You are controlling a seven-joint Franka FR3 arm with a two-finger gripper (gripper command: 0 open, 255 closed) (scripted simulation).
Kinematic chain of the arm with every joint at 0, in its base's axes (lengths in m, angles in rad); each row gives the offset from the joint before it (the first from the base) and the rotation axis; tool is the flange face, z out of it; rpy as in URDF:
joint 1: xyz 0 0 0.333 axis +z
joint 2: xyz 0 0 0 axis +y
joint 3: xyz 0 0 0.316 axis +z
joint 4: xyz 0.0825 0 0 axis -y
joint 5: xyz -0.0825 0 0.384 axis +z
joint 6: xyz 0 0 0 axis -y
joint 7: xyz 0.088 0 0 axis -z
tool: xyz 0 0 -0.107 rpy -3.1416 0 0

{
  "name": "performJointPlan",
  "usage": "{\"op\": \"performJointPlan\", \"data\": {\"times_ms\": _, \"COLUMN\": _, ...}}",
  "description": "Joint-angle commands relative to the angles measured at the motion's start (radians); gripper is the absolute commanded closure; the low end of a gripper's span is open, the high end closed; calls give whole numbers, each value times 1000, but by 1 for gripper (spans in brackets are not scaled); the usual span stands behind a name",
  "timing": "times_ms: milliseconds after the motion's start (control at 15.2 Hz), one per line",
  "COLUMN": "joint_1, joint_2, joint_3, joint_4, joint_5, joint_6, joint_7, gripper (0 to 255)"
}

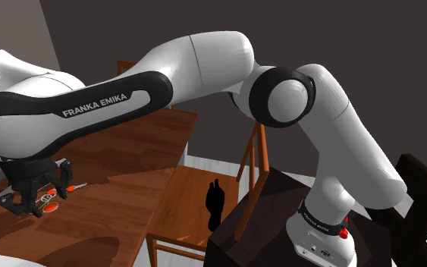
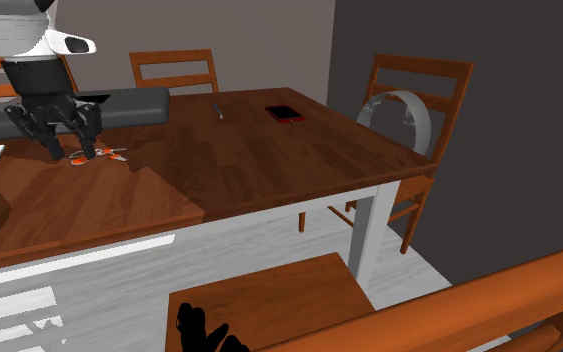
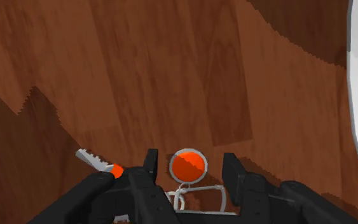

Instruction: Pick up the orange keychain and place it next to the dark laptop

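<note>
1. We see the gripper (image 3: 191,161) low over the table (image 2: 269,165), its jaws moderately wide and holding nothing.
2. Fingers (image 3: 151,168) straddle the orange keychain (image 3: 187,167). The round orange disc sits between them with a gap on each side, so it is not clasped.
3. The disc lies flat on the wood, a little nearer one finger than the other. Its wire loop (image 3: 199,189) runs back under the palm.
4. A key (image 3: 89,156) with an orange head lies just outside one finger, on the same bunch as far as we can tell.
5. Step in hand, as we judge it: the final descent and close on the disc.
6. To do it well, we centre the disc between the pads first, so that closing does not shove it sideways.
7. We go down until the tips nearly touch the wood. The disc is thin, and a high close would slip over it.
8. We close slowly and lift straight up, expecting the key and loop to dangle and swing.
9. In the second exterior view the keychain sits near the table's left end, with a long dark grey slab, which we take for the laptop (image 2: 129,105), near behind it.
10. We judge the carry short. We lift clear of the slab's edge and set down on bare wood beside it, not on it.
</note>
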Motion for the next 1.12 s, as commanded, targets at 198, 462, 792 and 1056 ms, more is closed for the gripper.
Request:
{"op": "performJointPlan", "data": {"times_ms": 198, "joint_1": 0, "joint_2": 0, "joint_3": 0, "joint_4": 0, "joint_5": 0, "joint_6": 0, "joint_7": 0, "gripper": 0}}
{"op": "performJointPlan", "data": {"times_ms": 462, "joint_1": 10, "joint_2": -11, "joint_3": 3, "joint_4": 84, "joint_5": 6, "joint_6": -93, "joint_7": -9, "gripper": 0}}
{"op": "performJointPlan", "data": {"times_ms": 792, "joint_1": 14, "joint_2": -10, "joint_3": 3, "joint_4": 113, "joint_5": 7, "joint_6": -120, "joint_7": -11, "gripper": 0}}
{"op": "performJointPlan", "data": {"times_ms": 1056, "joint_1": 14, "joint_2": -10, "joint_3": 3, "joint_4": 113, "joint_5": 7, "joint_6": -120, "joint_7": -11, "gripper": 0}}
